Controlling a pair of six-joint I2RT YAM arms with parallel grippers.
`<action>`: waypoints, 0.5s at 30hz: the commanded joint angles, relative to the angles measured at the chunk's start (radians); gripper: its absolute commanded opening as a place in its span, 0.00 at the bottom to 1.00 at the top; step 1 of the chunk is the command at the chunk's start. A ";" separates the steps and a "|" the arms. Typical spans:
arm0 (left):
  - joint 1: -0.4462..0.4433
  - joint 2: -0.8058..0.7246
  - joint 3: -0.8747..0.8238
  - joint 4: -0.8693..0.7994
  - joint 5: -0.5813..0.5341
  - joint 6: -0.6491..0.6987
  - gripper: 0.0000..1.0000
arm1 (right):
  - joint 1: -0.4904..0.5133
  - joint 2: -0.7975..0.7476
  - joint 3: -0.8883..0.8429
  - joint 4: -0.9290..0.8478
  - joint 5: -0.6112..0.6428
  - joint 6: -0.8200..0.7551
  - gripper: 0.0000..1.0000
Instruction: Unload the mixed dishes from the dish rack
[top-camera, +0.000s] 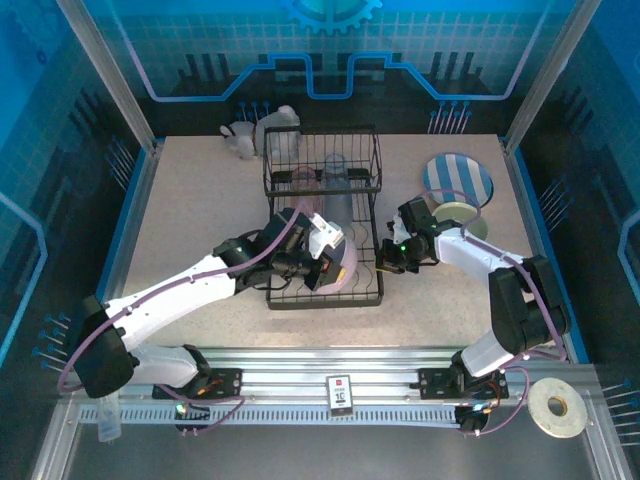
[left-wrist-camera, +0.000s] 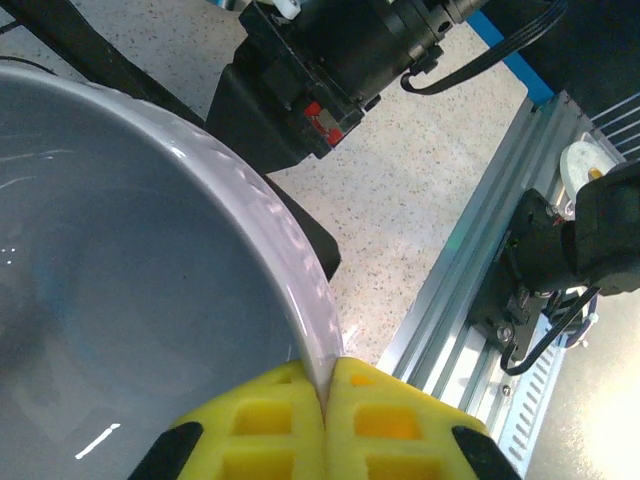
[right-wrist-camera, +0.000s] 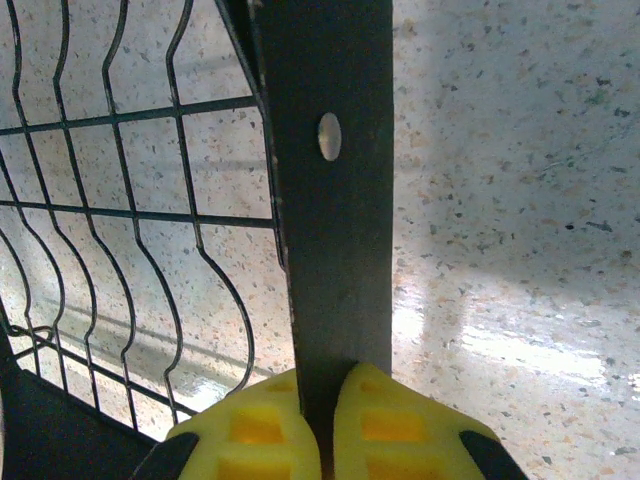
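The black wire dish rack (top-camera: 372, 215) stands mid-table. My left gripper (top-camera: 326, 262) is over its lower tier, shut on the rim of a lavender bowl (top-camera: 343, 268). In the left wrist view the bowl (left-wrist-camera: 150, 300) has its rim pinched between the yellow pads (left-wrist-camera: 325, 400). My right gripper (top-camera: 390, 256) is at the rack's right side, shut on a flat black frame bar (right-wrist-camera: 330, 200), which runs up from between its pads (right-wrist-camera: 322, 410). A pink tumbler (top-camera: 303, 178) and a blue-grey tumbler (top-camera: 336, 166) stand in the upper tier. A striped plate (top-camera: 457, 180) and a pale green bowl (top-camera: 462, 222) lie right of the rack.
A grey-white plush animal sits at the rack's far left corner. A roll of tape (top-camera: 557, 407) lies on the rail at the near right. Bare speckled table lies left of the rack. The right arm's black body (left-wrist-camera: 330, 70) is close to the bowl.
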 joint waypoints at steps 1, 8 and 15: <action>-0.009 -0.015 0.096 0.019 0.004 0.115 0.00 | -0.021 -0.005 0.009 -0.019 0.014 0.004 0.00; -0.013 0.022 0.175 -0.093 -0.033 0.292 0.00 | -0.022 -0.032 0.056 -0.046 0.006 0.005 0.19; -0.024 0.094 0.262 -0.218 -0.108 0.450 0.00 | -0.024 -0.083 0.116 -0.091 -0.001 0.005 0.34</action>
